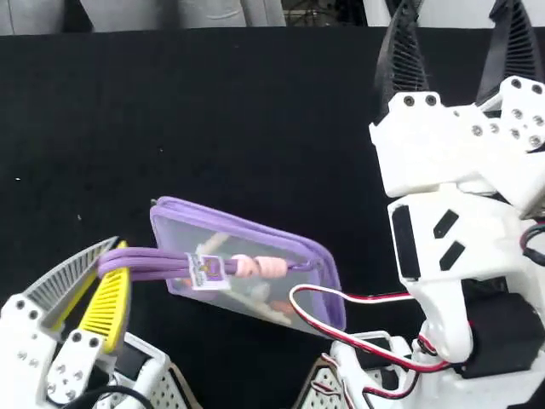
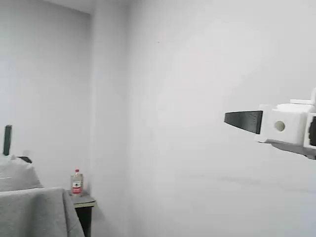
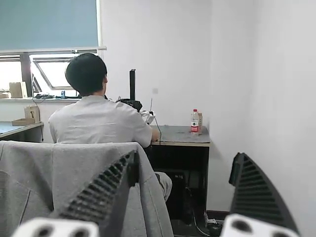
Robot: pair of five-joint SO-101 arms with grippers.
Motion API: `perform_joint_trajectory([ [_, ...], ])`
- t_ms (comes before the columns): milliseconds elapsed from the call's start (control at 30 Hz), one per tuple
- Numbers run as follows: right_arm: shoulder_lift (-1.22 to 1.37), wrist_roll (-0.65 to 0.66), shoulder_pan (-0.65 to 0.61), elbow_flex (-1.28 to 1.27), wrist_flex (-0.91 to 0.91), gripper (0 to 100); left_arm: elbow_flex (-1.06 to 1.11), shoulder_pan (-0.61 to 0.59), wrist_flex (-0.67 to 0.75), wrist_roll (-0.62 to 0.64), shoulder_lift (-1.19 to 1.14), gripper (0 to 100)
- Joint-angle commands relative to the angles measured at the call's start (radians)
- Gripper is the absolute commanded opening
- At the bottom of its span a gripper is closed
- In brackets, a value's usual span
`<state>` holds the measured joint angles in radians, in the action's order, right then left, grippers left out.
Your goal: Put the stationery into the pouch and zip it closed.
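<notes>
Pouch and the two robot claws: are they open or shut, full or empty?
pouch: stationery inside; I can't tell if the zip is closed.
strap: pinched at its end by a claw.
left gripper: shut on the strap.
right gripper: open, holding nothing.

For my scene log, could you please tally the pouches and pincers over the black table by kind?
Pouch: 1, purple.
Pincers: 2, the left pincer shut on the strap, the right pincer open.
Total: 3.
</notes>
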<state>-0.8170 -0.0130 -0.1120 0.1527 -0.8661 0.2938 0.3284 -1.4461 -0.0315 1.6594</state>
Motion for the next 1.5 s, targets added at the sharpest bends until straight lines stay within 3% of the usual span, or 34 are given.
perform_joint_trajectory([
  [0,0.012,0.011,0.009,0.031,-0.006,28.9,-0.042,-0.067,0.060,0.060,0.005,3],
  [300,0.012,0.011,0.009,0.031,-0.006,28.9,-0.151,-0.067,0.153,0.066,-0.032,3],
  [433,0.012,0.011,0.009,0.031,-0.006,28.9,-0.159,-0.071,0.245,0.066,-0.160,3],
  [633,0.012,0.012,0.009,0.031,-0.005,28.9,-0.323,-0.079,0.261,0.064,-0.368,3],
  [1033,0.012,0.012,0.009,0.031,0.000,28.9,-0.771,-0.208,0.239,0.075,-0.898,3],
  [1233,0.035,0.012,0.009,0.038,-0.002,28.9,-0.811,-0.334,0.155,0.187,-0.918,3],
  [1367,0.091,0.012,0.009,0.045,0.009,28.9,-0.803,-0.476,0.158,0.203,-0.888,3],
  [1467,0.147,0.012,0.009,0.073,0.009,28.9,-0.808,-0.499,0.157,0.203,-0.867,3],
])
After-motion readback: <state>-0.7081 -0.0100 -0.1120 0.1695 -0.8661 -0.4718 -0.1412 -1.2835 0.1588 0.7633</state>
